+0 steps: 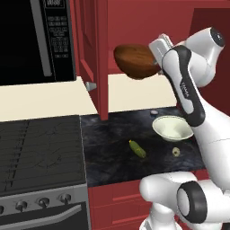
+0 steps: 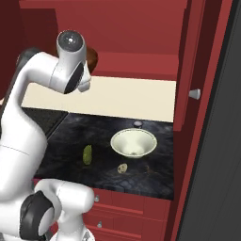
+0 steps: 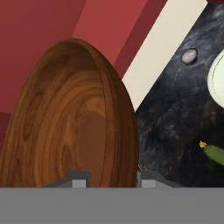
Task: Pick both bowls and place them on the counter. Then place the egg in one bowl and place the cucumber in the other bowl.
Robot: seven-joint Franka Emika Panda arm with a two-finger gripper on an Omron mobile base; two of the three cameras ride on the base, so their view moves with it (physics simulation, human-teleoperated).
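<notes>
The dark-brown wooden bowl hangs tilted in the air in front of the open red cabinet, high above the counter. My gripper is shut on its rim. In the hand view the bowl stands on edge with its rim between my two fingertips. The pale bowl sits upright on the black counter, seen also as bowl. The green cucumber lies left of it, and the small egg lies in front of it. Cucumber and egg lie apart from both bowls.
A grey stovetop borders the counter on the left, with a microwave above it. The open cabinet door hangs beside the lifted bowl. A small round grey thing lies at the back of the counter.
</notes>
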